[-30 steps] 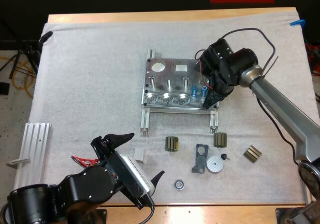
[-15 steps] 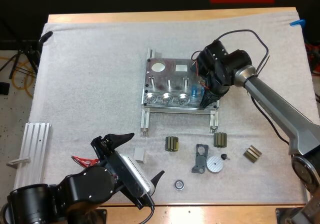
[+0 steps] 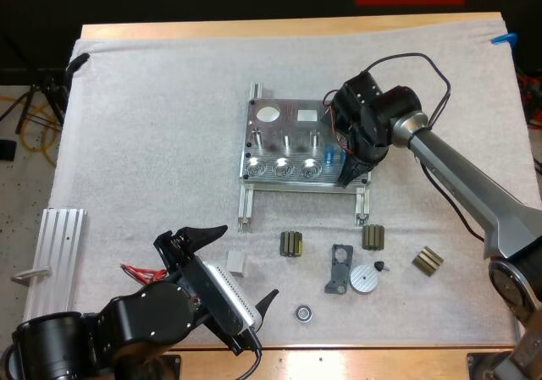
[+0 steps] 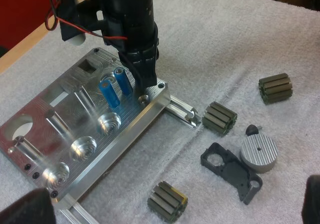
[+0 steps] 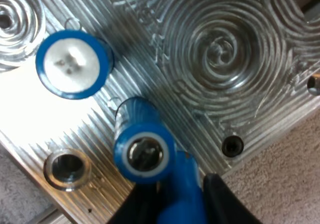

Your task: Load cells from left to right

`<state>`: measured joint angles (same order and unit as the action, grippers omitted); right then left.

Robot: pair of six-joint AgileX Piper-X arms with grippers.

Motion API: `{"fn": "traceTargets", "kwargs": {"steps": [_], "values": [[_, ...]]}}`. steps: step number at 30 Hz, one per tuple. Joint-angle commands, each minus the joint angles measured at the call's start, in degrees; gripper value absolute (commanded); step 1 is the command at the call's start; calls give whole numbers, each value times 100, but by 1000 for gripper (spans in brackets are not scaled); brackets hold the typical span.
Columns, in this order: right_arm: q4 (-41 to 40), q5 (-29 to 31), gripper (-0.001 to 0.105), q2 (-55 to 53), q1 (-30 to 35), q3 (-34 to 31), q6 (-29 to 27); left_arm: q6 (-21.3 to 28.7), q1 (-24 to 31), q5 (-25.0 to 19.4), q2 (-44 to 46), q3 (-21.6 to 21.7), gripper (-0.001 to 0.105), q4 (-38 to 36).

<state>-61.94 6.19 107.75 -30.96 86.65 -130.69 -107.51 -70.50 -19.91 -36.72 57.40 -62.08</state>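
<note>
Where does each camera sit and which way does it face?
High view: behind both arms, facing forward and down; shows open left gripper, right gripper at the fixture.
Left wrist view: on the left arm, facing the fixture; own fingers frame it.
Right wrist view: on the right arm, straight down on the fixture; own fingers grip a blue cylinder.
Only the right wrist view shows it, beside two other cylinders.

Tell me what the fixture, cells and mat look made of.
Fixture: bare machined metal, probably aluminium; bright silver with concentric tool marks.
Cells: glossy blue sleeve, likely plastic wrap, with a pale end cap that could be metal.
Mat: white fabric, felt-like; fuzzy, dimpled nap.
</note>
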Motion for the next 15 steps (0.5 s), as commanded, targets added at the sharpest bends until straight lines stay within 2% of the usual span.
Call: {"fn": "traceTargets", "kwargs": {"steps": [1,13,15], "values": [[-12,3,0,18,9,52,-49,-26,3,-93,31,18,97,73],[4,3,0,74,9,52,2,-26,3,-93,31,18,97,73],[3,3,3,74,9,52,2,-26,3,-93,31,18,97,73]]}}
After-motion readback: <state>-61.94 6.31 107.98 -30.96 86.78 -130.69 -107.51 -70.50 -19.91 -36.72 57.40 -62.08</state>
